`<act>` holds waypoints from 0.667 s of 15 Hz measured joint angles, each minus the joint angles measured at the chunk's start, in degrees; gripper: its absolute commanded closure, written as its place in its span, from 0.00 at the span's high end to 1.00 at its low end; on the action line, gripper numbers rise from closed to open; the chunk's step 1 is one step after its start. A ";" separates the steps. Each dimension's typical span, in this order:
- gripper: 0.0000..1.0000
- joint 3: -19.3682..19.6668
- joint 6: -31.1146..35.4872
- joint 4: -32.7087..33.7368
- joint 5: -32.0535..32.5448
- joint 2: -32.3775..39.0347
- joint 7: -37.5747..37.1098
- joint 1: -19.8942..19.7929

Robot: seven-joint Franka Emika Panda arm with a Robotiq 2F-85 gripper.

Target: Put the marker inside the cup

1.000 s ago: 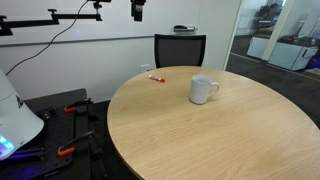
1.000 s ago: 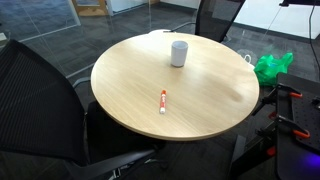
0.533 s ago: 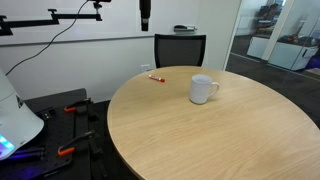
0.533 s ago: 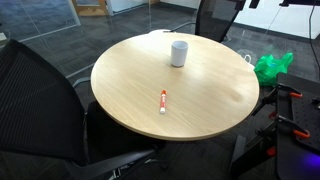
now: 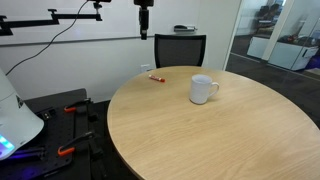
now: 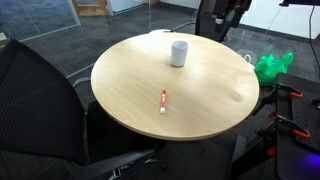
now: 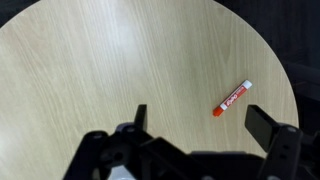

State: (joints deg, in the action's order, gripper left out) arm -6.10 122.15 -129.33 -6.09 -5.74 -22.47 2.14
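Marker (image 7: 233,97), red with a paler tip, lies flat on the round wooden counter (image 6: 130,60) near its six o'clock edge in an exterior view, well apart from the upright white mug (image 6: 178,52) toward twelve o'clock. Above, the gripper (image 7: 200,122) hangs with its jaws spread wide and empty, the marker at about two o'clock of the gap in the wrist view, so I judge this the approach step. Next it probably needs to shift over the marker, straddle its slanted barrel and descend, though its height is hard to judge here.
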 measured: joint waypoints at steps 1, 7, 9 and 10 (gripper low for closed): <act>1.00 -0.32 0.31 0.55 0.00 1.03 -0.45 0.45; 1.00 -0.83 0.50 3.98 0.02 6.55 -0.50 2.46; 1.00 -0.82 0.49 4.20 0.03 6.71 -0.48 2.46; 1.00 -0.82 0.48 4.24 0.03 6.71 -0.48 2.46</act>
State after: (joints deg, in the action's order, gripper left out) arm -6.93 122.63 -125.09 -6.07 0.97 -22.95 4.60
